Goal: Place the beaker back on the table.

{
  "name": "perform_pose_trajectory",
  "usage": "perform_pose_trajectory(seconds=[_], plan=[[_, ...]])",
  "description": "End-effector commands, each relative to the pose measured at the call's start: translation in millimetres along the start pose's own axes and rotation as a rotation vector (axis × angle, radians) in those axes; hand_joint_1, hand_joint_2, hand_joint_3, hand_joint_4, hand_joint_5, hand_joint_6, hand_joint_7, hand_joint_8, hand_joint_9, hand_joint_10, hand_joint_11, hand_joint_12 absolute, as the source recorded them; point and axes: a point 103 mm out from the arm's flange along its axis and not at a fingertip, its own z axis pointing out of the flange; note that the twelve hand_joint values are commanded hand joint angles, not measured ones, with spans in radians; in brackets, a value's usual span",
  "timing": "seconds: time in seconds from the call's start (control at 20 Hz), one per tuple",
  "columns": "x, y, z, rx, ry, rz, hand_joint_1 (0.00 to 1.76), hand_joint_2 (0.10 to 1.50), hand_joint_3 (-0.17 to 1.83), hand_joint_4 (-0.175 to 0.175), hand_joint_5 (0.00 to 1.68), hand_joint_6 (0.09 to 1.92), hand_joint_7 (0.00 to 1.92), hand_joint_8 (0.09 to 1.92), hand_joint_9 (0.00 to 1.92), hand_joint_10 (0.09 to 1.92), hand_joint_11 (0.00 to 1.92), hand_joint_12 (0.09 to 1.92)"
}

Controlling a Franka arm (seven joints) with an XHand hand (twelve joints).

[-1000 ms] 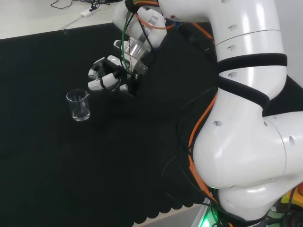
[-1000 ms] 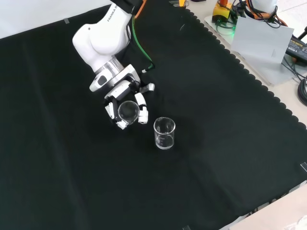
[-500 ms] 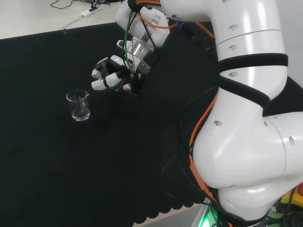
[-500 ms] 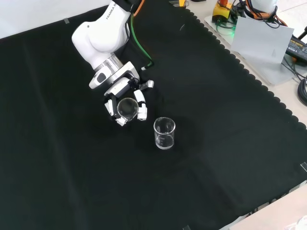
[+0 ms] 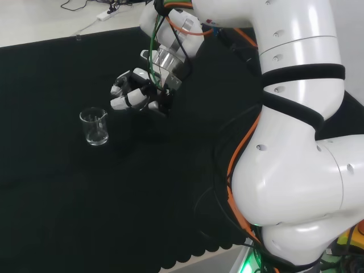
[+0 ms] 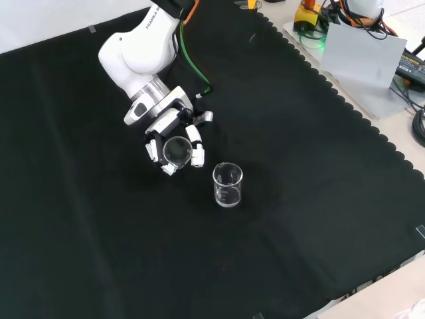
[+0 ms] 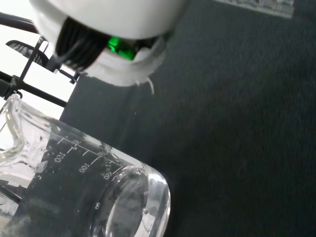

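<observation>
Held nearly still since a second ago, the robot hand has fingers curled around a clear beaker, above the counter at upper left of the front view. Its mouth faces the front camera, long axis tilted. A second beaker stands upright just beside, lower right.

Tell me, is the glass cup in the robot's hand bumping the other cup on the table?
Apart. In the front view, black cloth shows between the held beaker in the hand and the standing beaker.
</observation>
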Motion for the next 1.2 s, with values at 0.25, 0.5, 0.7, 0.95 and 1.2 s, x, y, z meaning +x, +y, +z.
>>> perform_pose_trajectory(seconds=[0.25,0.5,0.7,0.95,1.2], plan=[[-3,-2,-1,0.018,0.01,0.011,1.11,0.76,0.64,0.047,1.08,0.99,1.36,0.62,1.3,0.58,1.03,1.02],[2,5,8,0.022,-0.005,0.018,1.09,0.78,0.6,0.081,1.07,0.99,1.3,0.62,1.23,0.54,0.91,1.09],[-4,-2,0,0.028,-0.002,0.015,1.09,0.78,0.59,0.104,1.08,0.97,1.27,0.62,1.2,0.54,0.88,1.1],[-3,-1,0,0.041,-0.013,0.018,1.06,0.82,0.51,0.172,1.07,0.95,1.13,0.62,1.1,0.53,0.66,1.23],[3,5,8,0.045,-0.028,0.028,1.05,0.9,0.37,0.175,1.04,0.96,0.95,0.63,0.95,0.56,0.48,1.29]])
